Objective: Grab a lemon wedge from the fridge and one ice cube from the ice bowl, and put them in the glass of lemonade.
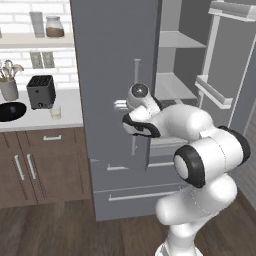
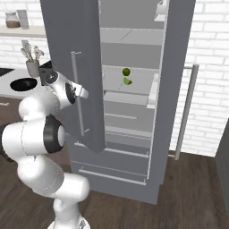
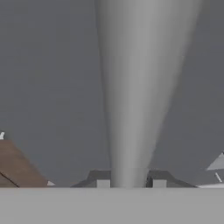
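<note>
The grey fridge (image 1: 112, 60) has both doors swung out. My gripper (image 3: 130, 181) is shut on the left door's vertical bar handle (image 3: 140, 87), which runs up between the fingertips. In the right base view the gripper (image 2: 82, 93) sits at mid-height on that handle (image 2: 77, 67). On a middle shelf inside lies the bright green lemon wedge (image 2: 128, 81). The glass of lemonade (image 1: 55, 112) stands on the counter near the black ice bowl (image 1: 10, 111). The ice cube is out of view.
A dark round fruit (image 2: 126, 71) sits just above the wedge. A black toaster (image 1: 40, 91) and a utensil holder (image 1: 8, 87) stand on the counter (image 1: 70, 117). The right fridge door (image 1: 227, 55) hangs wide open. Two drawers (image 2: 112, 172) sit below the shelves.
</note>
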You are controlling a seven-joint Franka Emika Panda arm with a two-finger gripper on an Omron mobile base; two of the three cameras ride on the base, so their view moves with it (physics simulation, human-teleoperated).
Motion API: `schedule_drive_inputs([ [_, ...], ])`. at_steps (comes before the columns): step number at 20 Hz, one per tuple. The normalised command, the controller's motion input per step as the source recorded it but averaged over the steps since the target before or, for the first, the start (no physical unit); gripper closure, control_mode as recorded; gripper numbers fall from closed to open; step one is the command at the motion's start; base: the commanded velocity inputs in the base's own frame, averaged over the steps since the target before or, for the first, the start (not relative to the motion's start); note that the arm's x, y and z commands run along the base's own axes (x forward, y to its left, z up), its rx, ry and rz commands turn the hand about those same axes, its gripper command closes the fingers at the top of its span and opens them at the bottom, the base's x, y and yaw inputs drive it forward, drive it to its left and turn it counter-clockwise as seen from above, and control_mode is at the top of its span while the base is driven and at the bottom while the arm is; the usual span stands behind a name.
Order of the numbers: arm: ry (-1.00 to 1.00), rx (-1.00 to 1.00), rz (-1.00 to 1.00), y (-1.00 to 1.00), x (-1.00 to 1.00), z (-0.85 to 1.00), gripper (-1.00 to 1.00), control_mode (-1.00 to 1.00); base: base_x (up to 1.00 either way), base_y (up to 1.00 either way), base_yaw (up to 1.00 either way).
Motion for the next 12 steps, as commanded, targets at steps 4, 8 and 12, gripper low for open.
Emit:
schedule_drive_inputs([
  [4,0.00,0.00,0.15,0.64,-1.00,0.60,1.00,-1.00,0.00,0.00,0.00],
  [8,0.00,0.00,0.21,0.43,-1.00,0.75,1.00,-1.00,0.00,0.00,0.00],
  [12,0.00,0.00,0.15,0.07,-0.92,0.80,1.00,-1.00,0.00,0.00,0.00],
])
